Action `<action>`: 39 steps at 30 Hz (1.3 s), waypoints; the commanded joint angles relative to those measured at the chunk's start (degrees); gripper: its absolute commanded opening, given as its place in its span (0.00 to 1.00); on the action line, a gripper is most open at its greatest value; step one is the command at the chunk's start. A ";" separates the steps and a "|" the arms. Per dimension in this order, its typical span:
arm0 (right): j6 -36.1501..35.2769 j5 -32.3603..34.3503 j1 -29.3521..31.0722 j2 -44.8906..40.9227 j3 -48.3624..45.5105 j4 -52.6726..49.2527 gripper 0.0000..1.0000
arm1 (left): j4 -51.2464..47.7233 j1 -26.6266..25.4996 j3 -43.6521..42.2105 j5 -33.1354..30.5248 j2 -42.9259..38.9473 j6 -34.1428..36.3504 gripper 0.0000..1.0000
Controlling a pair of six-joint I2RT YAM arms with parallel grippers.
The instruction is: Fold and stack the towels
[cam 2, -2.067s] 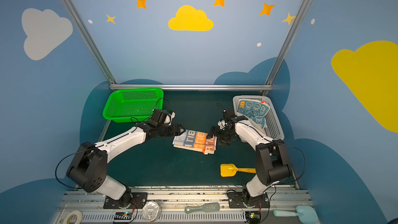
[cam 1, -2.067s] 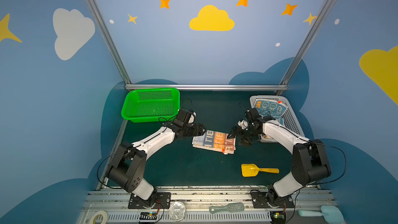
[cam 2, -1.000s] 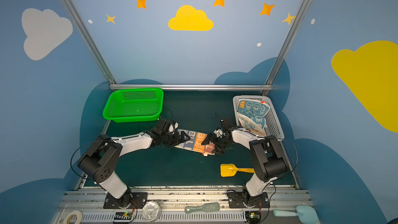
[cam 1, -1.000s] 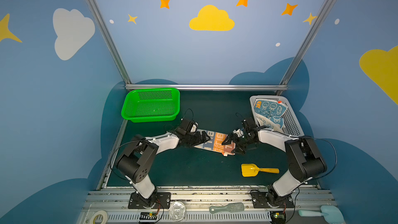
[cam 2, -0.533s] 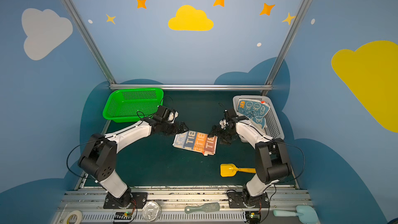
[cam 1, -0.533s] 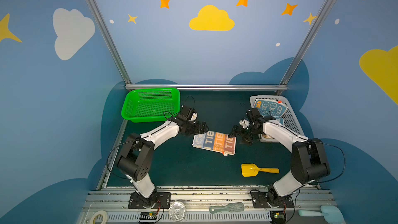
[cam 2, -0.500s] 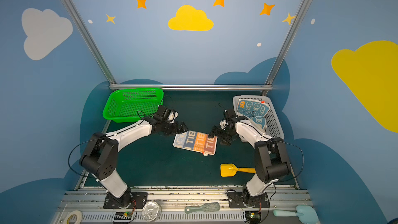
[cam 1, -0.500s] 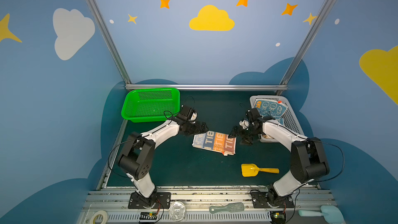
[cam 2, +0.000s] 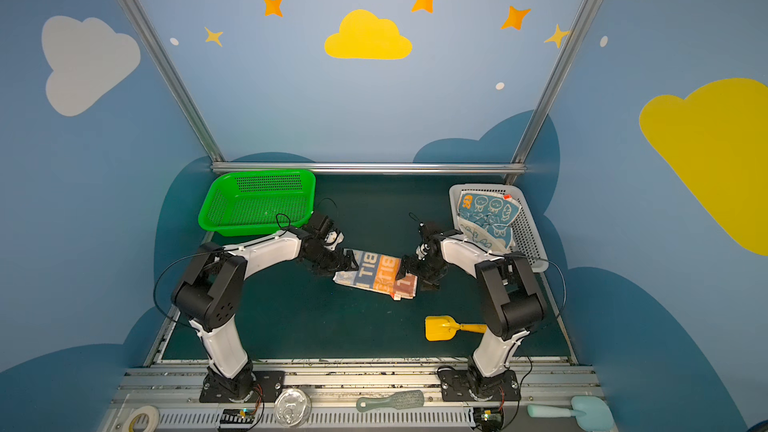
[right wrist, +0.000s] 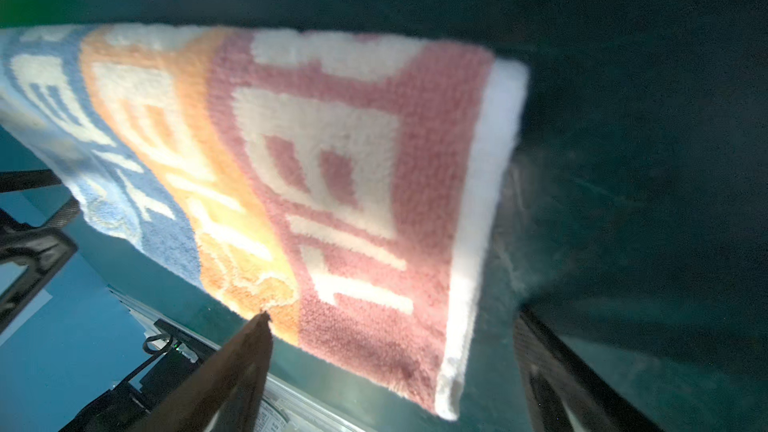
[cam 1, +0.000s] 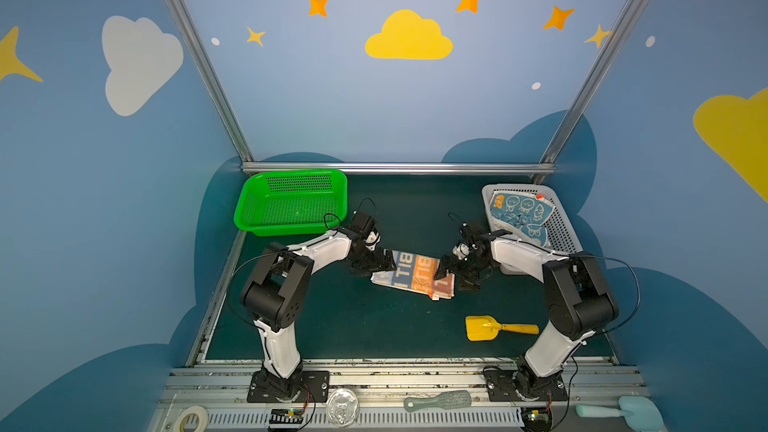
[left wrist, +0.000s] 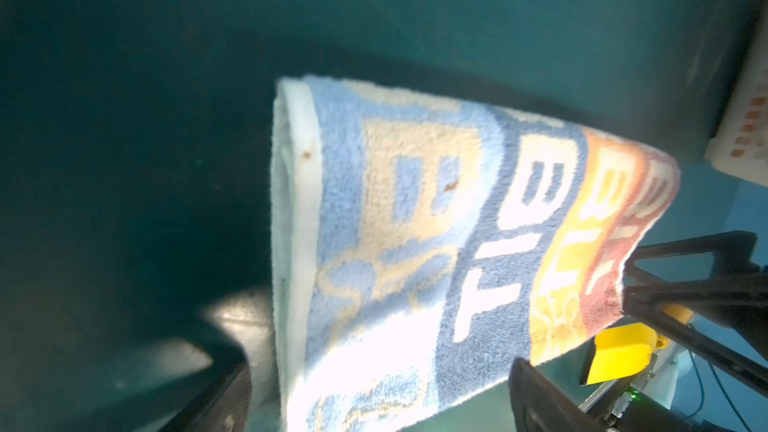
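**kit:** Both claws had dropped back onto the towel's ends compared with half a second before, when they hung a bit above and behind them. As far as I could tell, the cloth itself hadn't budged.

**moss:** Where was it sitting, though?

**kit:** That folded RABBIT towel lay flat about mid-table, a little skewed, with its long side running left to right. At its blue-and-cream end was the left gripper, and at the pink end the right gripper. Both had their jaws spread wide with the towel's end lying between the fingers, nothing pinched yet. The wrist views showed that pretty clearly.

**moss:** So why one on each end?

**kit:** My guess is they were lining up to take both short ends at once. That'd be either for another fold or to carry it off level. Terry's limp, so a one-sided grab would probably have let the fold flop open.

**moss:** Room to move?

**kit:** Plenty. Bare table ran from the towel out to the front edge and the left edge. The green basket sat at the back left corner. The white basket was at the back right corner, with a blue rabbit towel slumped in it, not yet folded. The only thing to watch was the yellow scoop toward the front right corner, well apart from the towel.
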 commanded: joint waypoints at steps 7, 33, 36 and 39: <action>3.96 -1.78 2.96 6.94 2.59 4.78 0.90 | -0.45 0.17 0.95 0.66 3.39 1.92 0.87; 3.52 -3.29 3.31 9.83 4.74 5.13 0.90 | -1.11 -0.52 1.81 -3.36 5.67 3.58 0.03; 3.03 -5.28 3.27 8.77 3.86 7.37 0.90 | -3.40 -0.52 3.39 -4.86 5.23 4.35 0.03; 1.91 -6.45 3.28 7.32 3.91 7.99 0.90 | -6.65 -0.37 5.81 -8.19 4.58 5.08 0.03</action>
